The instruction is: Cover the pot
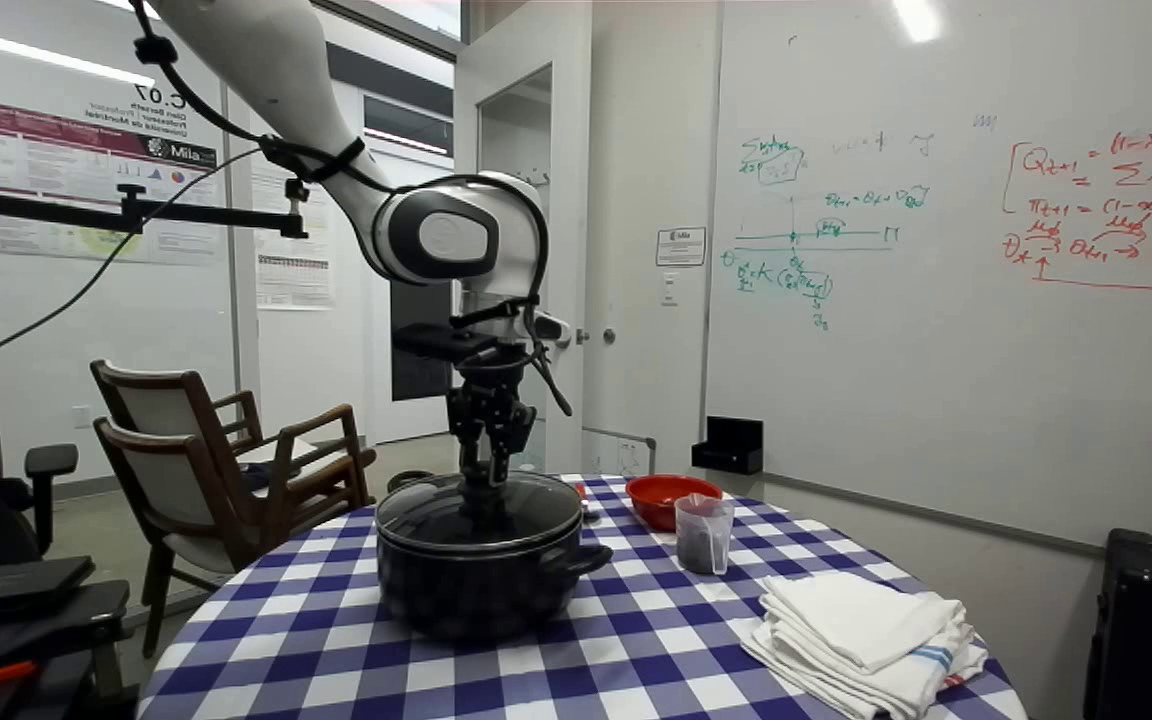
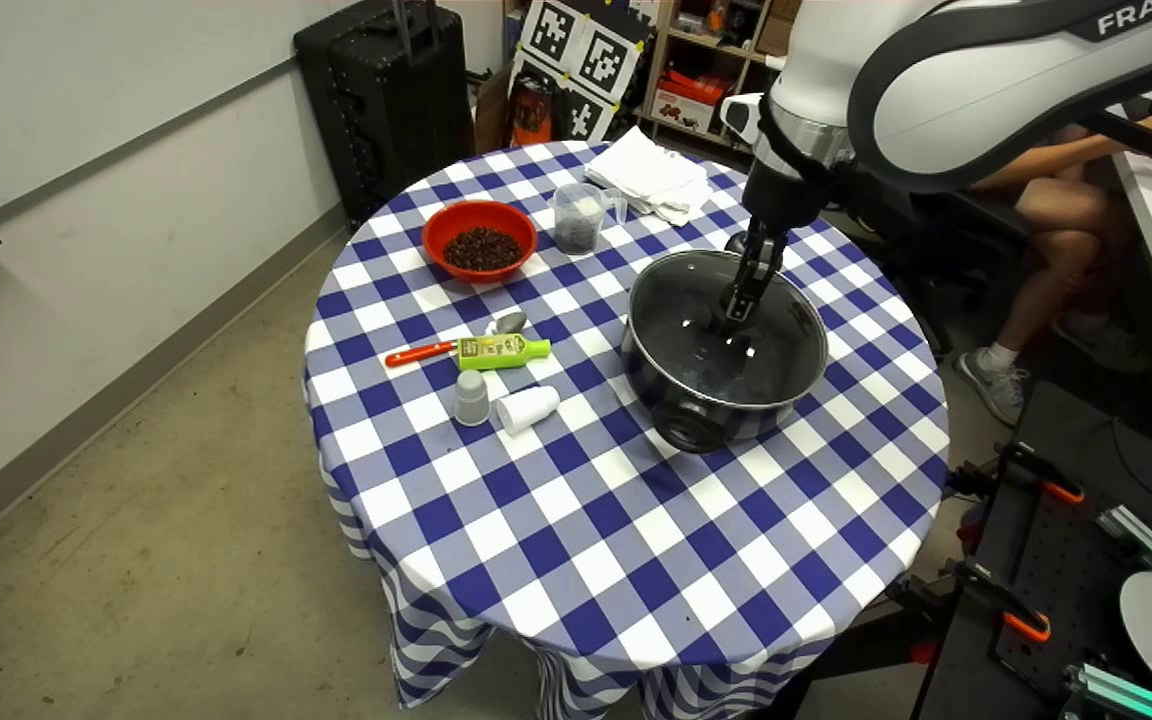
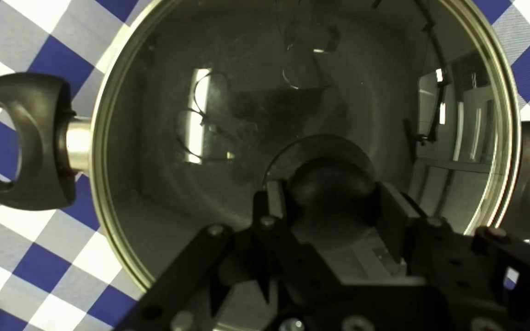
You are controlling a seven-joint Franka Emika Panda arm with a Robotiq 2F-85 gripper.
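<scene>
The big black pot sits on the round counter, on top of a blue and white checked cloth. A see-through lid with a shiny rim lies over the top of the pot. In the middle of the lid is a round black knob. The robot's hand points straight down at it, and in the wrist view its two fingers squeeze the knob, one on each side. The pot has two dark handles, and they stick out on opposite sides.

Farther along the counter, in both exterior views, there is a red bowl. It has lots of little dark brown bits in it. Just beside the bowl is a clear jug with something dark at the bottom. A pile of folded white cloths lies near the edge of the counter. In an exterior view, a bright green bottle lies on its side, and a red handle pokes out next to it. Near the bottle are a small grey container and a small white container; the white one is tipped over. A whiteboard on the wall has red and green writing. Someone sits nearby, and only part of them shows.
</scene>
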